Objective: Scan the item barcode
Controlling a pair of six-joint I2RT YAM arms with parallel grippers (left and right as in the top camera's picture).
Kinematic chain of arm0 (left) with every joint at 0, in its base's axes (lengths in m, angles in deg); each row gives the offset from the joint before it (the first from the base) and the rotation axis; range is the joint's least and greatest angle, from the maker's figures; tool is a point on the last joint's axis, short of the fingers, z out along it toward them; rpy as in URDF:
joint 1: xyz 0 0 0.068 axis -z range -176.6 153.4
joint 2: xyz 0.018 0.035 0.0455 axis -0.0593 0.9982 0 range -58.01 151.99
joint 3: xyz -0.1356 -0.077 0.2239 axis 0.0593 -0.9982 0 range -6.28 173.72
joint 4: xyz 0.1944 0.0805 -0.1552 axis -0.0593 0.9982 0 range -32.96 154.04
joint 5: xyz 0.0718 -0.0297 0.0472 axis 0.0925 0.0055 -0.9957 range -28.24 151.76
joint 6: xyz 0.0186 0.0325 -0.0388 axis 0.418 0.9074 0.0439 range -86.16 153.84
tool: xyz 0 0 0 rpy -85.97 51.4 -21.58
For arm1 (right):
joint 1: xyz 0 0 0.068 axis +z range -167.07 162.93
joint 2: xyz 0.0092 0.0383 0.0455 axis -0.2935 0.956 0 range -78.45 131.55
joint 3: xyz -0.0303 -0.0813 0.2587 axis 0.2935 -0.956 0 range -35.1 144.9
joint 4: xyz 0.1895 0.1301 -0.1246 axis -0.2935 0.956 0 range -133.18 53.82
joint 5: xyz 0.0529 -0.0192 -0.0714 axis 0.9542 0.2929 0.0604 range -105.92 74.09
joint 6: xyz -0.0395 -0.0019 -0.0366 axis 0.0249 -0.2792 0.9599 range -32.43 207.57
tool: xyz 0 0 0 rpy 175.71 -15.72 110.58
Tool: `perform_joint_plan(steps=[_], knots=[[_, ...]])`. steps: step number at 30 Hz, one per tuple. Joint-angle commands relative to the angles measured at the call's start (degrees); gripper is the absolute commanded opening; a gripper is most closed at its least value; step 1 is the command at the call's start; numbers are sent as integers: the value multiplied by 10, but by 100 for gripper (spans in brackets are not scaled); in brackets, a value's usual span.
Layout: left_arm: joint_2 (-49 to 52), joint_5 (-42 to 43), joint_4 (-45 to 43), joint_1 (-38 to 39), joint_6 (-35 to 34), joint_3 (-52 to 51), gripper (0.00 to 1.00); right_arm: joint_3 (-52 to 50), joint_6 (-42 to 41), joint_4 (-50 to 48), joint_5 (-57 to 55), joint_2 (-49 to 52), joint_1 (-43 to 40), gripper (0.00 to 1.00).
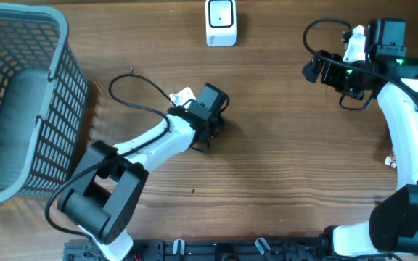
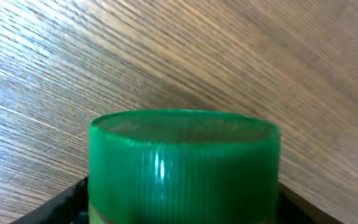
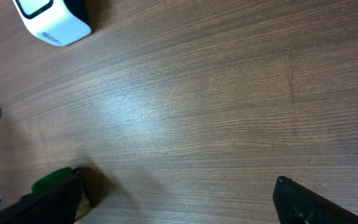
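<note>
Closely, green cap (image 2: 184, 162), wood-grain table (image 2: 73, 62), white scanner (image 1: 220, 22)

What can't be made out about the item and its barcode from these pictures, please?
- Barcode: left wrist view shows only the green cap; the bottom edge cuts off the body.
- Item in overhead view: hidden under the left gripper.
- Grip: left fingers are corner slivers; contact with the cap unclear.
- Scanner label: blurred in right wrist view.
</note>
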Motion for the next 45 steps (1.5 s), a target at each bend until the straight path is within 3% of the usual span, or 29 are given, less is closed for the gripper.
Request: perform_joint_plan(steps=[1, 3, 6, 9, 17, 20, 23, 28, 31, 35, 40, 45], knots=[[11, -19, 0, 2, 16, -1, 77, 2, 11, 0, -6, 3, 1, 100], [10, -19, 0, 2, 16, -1, 78, 2, 11, 0, -6, 3, 1, 100], [-21, -17, 10, 2, 58, 2, 99, 2, 11, 0, -6, 3, 1, 100], [-103, -14, 38, 2, 126, 13, 100, 2, 11, 0, -6, 3, 1, 100], [-348, -14, 156, -36, 210, 25, 100, 2, -37, 22, 48, 3, 1, 100], [-443, -17, 194, -90, 213, 26, 100, 2, -192, 100, 49, 3, 5, 95], [-500, -16, 225, -161, 213, 26, 100, 2, -296, 177, 48, 3, 52, 90], [-504, 11, 252, -242, 232, 26, 100, 2, -449, 173, 8, 3, 181, 92], [-484, 15, 251, -250, 239, 26, 100, 2, -509, 132, -16, 10, 257, 99], [-452, 16, 252, -250, 239, 26, 100, 11, -527, 70, -9, 48, 298, 99], [-410, 14, 250, -251, 241, 26, 100, 70, -480, 10, -9, 126, 330, 99], [-390, 14, 247, -251, 241, 26, 100, 89, -551, 21, 29, 197, 348, 100]])
